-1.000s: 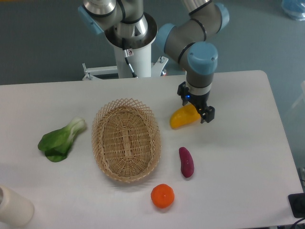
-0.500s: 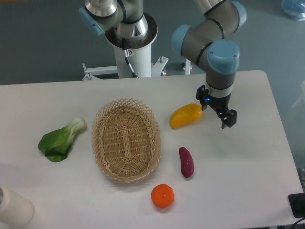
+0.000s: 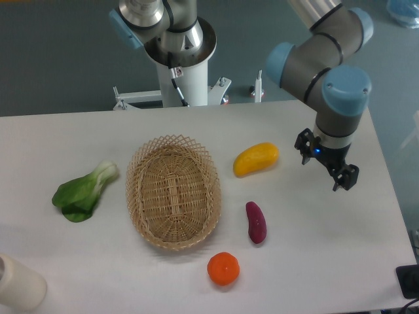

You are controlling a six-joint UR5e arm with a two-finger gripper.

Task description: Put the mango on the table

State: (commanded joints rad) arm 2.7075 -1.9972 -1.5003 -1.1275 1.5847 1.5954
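Observation:
The mango (image 3: 256, 159) is a yellow-orange oblong fruit lying on the white table (image 3: 327, 248), to the right of the wicker basket. My gripper (image 3: 325, 162) hangs to the right of the mango, well apart from it. Its fingers are spread and hold nothing.
An oval wicker basket (image 3: 173, 191) stands in the middle, empty. A purple sweet potato (image 3: 255, 222) and a round orange (image 3: 223, 269) lie in front of the mango. A bok choy (image 3: 84, 191) lies at the left. A white cylinder (image 3: 18, 284) stands at the front left corner.
My gripper has let go of the mango and moved right and a little forward, away from it. The mango has stayed in place on the table.

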